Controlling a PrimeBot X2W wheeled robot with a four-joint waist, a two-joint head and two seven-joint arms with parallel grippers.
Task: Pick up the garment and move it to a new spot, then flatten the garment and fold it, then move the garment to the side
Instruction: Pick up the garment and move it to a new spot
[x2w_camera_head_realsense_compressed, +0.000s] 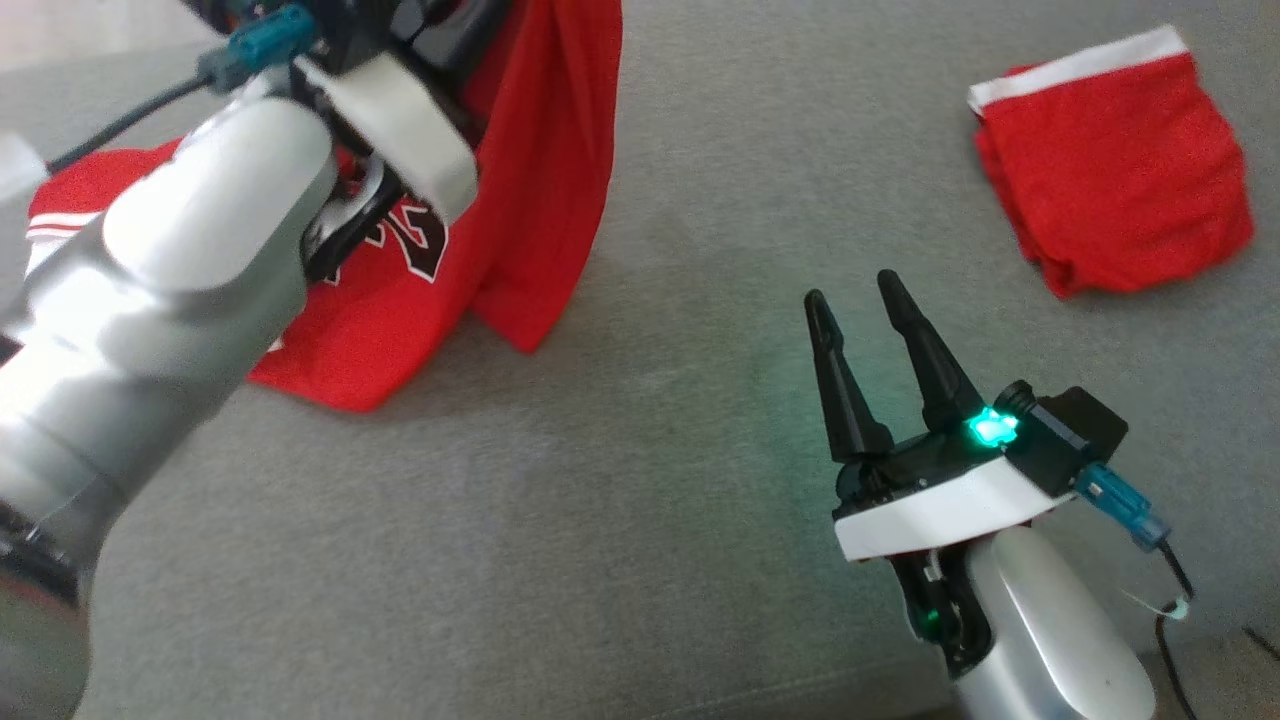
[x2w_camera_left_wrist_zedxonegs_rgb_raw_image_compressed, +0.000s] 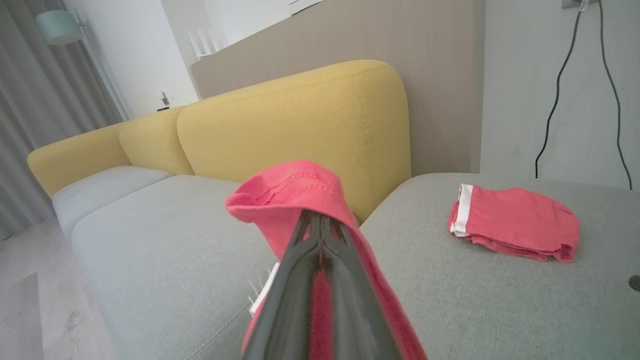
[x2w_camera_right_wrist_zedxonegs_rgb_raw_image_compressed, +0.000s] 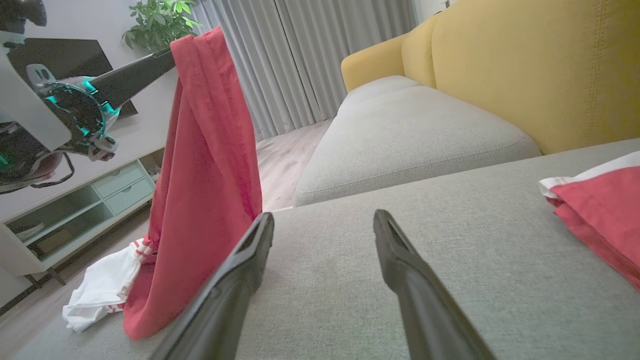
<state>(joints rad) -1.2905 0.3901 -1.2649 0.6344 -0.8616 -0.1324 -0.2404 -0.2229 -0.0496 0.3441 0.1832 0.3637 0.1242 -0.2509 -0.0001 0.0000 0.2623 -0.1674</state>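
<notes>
Left wrist view: my left pincer (x2w_camera_left_wrist_zedxonegs_rgb_raw_image_compressed: 316, 222), its two dark fingers pressed together, pinches a fold of the red jersey (x2w_camera_left_wrist_zedxonegs_rgb_raw_image_compressed: 290, 192). The cloth drapes over the fingertips and falls down both sides of them. The folded red garment (x2w_camera_left_wrist_zedxonegs_rgb_raw_image_compressed: 515, 222), with a white band along one edge, lies on the grey seat cushion (x2w_camera_left_wrist_zedxonegs_rgb_raw_image_compressed: 165, 260). It sits to the right of the pinched fold in this view and well apart from it. A yellow backrest (x2w_camera_left_wrist_zedxonegs_rgb_raw_image_compressed: 300, 120) stands behind the fold, to the left of the folded garment.

Head view: the jersey (x2w_camera_head_realsense_compressed: 540, 180) hangs from my raised left pincer, well to the left of the folded garment (x2w_camera_head_realsense_compressed: 1110, 170). Its lower part rests spread on the cushion (x2w_camera_head_realsense_compressed: 600, 520), showing black numerals (x2w_camera_head_realsense_compressed: 425, 245) and white stripes (x2w_camera_head_realsense_compressed: 60, 228). My right pincer (x2w_camera_head_realsense_compressed: 851, 287) stands between the jersey and the folded garment, nearer me than that garment. Its fingers are spread and hold nothing. Whether it touches the cushion I cannot tell.

Right wrist view: my right fingers (x2w_camera_right_wrist_zedxonegs_rgb_raw_image_compressed: 240, 270) stand wide apart over bare cushion, with the folded garment (x2w_camera_right_wrist_zedxonegs_rgb_raw_image_compressed: 600, 215) at the right edge. Far to the left of that garment the jersey (x2w_camera_right_wrist_zedxonegs_rgb_raw_image_compressed: 210, 150) hangs as a long red drape from the left pincer's fingers (x2w_camera_right_wrist_zedxonegs_rgb_raw_image_compressed: 135, 75). Its white-trimmed end (x2w_camera_right_wrist_zedxonegs_rgb_raw_image_compressed: 105, 285) is bunched low at the cushion's edge.
</notes>
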